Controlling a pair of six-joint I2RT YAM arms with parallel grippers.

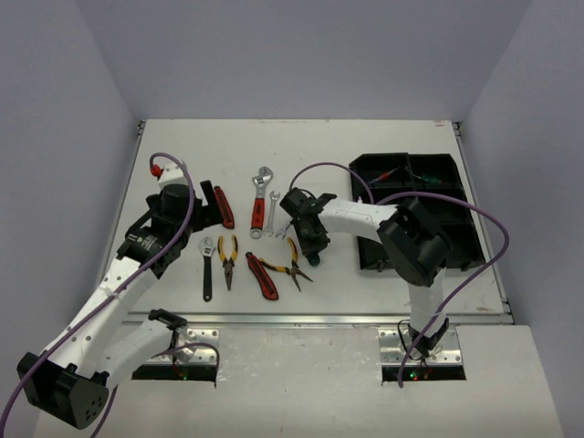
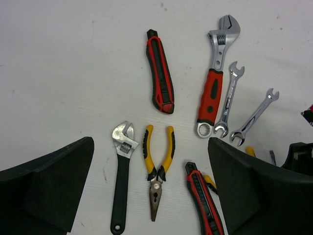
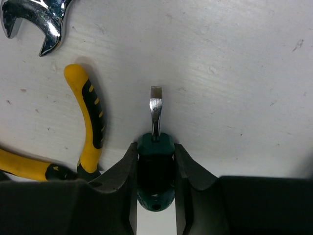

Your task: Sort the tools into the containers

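**A:** Tools (image 1: 262,276) from above: we see most of them loose on the white table (image 1: 383,146), between the arms and left of the black tray (image 1: 459,239). What sits in the tray?

**B:** We make out a red screwdriver (image 1: 388,173) and a greenish screwdriver (image 1: 425,176) in its far compartments. We cannot tell what else it holds. The left gripper (image 1: 208,210) hangs just beside a red utility knife (image 1: 224,207). The right gripper (image 1: 315,248) points down near the long-nose pliers (image 1: 292,266).

**A:** And from the left wrist?

**B:** Our left fingers (image 2: 49,186) stand wide apart and hold nothing. Between them lie a black-handled adjustable wrench (image 2: 121,181) and yellow pliers (image 2: 157,161). Farther off are the red-handled wrench (image 2: 211,93) and two small silver spanners (image 2: 227,100).

**A:** The right wrist?

**B:** There our right fingers (image 3: 122,171) press both sides of a stubby green screwdriver (image 3: 155,171), clamped on its handle. Its flat blade points away over the table. One yellow handle of the long-nose pliers lies just to its left without touching it. A spanner's open end shows in the top corner. We cannot tell whether the screwdriver rests on the table or is raised off it.
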